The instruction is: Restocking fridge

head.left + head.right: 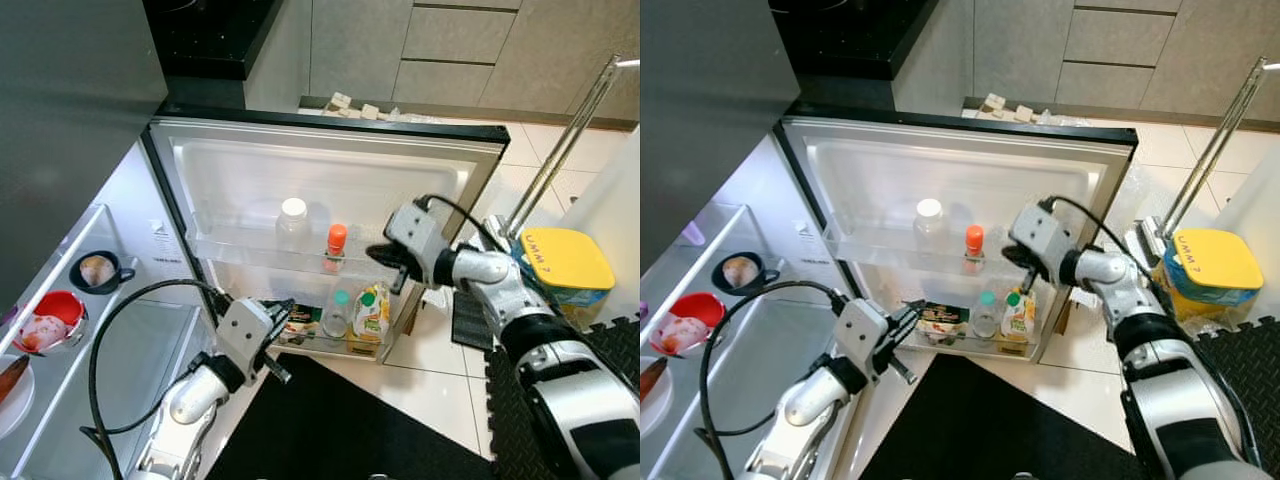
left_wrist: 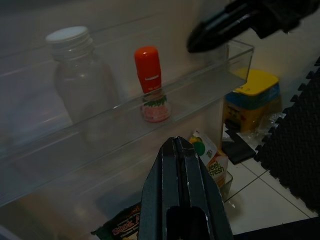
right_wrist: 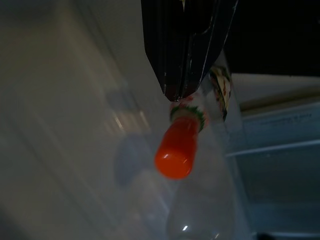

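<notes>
Where the door shelf (image 1: 260, 252) runs, orange-capped bottle (image 1: 336, 247) just beside right end effector (image 1: 382, 256)

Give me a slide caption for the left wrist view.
Shut left claw points at door shelf holding an orange-capped bottle and clear jar.

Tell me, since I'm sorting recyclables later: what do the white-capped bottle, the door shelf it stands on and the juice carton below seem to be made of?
White-capped bottle: clear, see-through body, probably plastic, possibly glass; matte white cap.
Upper door shelf: transparent glossy plastic, since the orange-capped bottle shows through its front wall.
Juice carton: printed paperboard by its folded gable top, with a small green cap.
</notes>
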`<state>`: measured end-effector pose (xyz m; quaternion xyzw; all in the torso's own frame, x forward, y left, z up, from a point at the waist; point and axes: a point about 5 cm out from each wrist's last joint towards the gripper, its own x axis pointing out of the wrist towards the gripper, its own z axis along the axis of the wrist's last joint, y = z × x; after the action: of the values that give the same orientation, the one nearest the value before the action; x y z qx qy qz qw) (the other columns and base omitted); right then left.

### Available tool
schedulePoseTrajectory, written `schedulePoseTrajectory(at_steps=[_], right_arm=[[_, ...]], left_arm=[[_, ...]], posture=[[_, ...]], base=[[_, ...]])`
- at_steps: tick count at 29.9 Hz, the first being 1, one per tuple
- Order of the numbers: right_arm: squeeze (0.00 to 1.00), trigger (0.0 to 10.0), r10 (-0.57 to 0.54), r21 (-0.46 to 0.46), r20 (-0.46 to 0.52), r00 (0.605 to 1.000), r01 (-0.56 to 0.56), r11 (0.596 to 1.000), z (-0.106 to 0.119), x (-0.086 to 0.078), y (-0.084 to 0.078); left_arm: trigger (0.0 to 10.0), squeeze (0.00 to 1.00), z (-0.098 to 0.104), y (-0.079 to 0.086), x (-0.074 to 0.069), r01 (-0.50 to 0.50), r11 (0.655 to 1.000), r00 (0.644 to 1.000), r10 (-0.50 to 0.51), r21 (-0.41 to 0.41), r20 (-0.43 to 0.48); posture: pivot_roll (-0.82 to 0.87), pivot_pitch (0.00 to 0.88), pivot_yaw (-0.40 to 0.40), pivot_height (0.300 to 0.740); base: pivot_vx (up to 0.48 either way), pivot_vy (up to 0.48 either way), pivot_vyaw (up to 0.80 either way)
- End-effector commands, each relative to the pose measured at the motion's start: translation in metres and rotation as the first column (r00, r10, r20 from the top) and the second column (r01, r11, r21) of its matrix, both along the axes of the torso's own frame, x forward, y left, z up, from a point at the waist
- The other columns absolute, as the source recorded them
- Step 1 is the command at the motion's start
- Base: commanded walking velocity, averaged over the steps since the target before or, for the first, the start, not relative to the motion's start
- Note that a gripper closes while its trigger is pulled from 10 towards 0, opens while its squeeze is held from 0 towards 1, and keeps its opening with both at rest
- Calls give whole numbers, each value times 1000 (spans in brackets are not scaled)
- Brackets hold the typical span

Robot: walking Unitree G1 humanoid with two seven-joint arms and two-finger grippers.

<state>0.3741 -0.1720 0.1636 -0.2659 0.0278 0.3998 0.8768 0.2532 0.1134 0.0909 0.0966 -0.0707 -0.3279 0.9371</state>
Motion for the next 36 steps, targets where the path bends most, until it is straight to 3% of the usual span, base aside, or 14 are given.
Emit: schedulePoseTrajectory(at_steps=[1,2,3,5,6,7,8,14,25,28,31,36], right_arm=[[0,0,-56,31,12,998,56,998,1,2,-4],[0,0,-80,33,23,996,80,996,1,3,-6],[0,1686,-110,35,36,993,109,993,2,5,-9],[0,1686,-129,38,44,991,127,991,2,5,-11],[0,6667,-134,-3,49,990,134,991,-2,5,-13],[0,8863,-135,-53,59,989,138,989,-6,3,-14],[0,10000,-128,-145,71,989,138,980,-13,1,-17],[0,10000,-137,-246,74,988,152,957,-27,-3,-22],[0,10000,-157,-259,51,986,165,952,-38,-7,-24],[0,10000,-130,-230,16,991,130,964,-39,-8,-20],[0,10000,-18,-121,-93,995,7,993,-40,-12,-7],[0,10000,136,-69,-214,967,-154,986,-45,-21,4]], left_arm=[[10000,0,1,-4,-2,13,1000,1000,-13,-6,0],[10000,0,1,-4,-2,13,1000,1000,-13,-6,0],[10000,0,1,-4,-2,15,1000,1000,-15,-4,1],[10000,0,1,-4,-2,16,1000,1000,-16,-3,1],[10000,0,2,-4,-1,20,1000,1000,-20,-1,5],[10000,0,2,-5,-1,21,1000,1000,-21,0,10],[10000,0,5,-7,1,21,1000,1000,-21,-14,21],[10000,0,12,-19,4,68,997,997,-67,-31,41],[10000,0,12,-33,6,123,992,992,-122,-25,30],[10000,0,8,-32,5,133,991,991,-133,0,18],[10000,0,4,-23,7,94,995,996,-94,28,8],[10000,0,0,-10,9,34,999,999,-34,39,-6]], posture=[[-91,148,-14,740],[-90,148,-13,740],[-90,148,-12,740],[-90,148,-12,740],[-92,149,-10,740],[-92,149,-9,740],[-92,150,-10,740],[-87,152,-9,740],[-89,158,0,740],[-91,158,4,740],[-92,160,4,740],[-93,161,1,740]], base=[[0,0,0],[0,0,0],[0,0,0],[0,0,0],[0,0,0],[0,0,0],[0,0,0],[0,0,0],[0,0,0],[0,0,0],[0,0,0],[0,0,0]])
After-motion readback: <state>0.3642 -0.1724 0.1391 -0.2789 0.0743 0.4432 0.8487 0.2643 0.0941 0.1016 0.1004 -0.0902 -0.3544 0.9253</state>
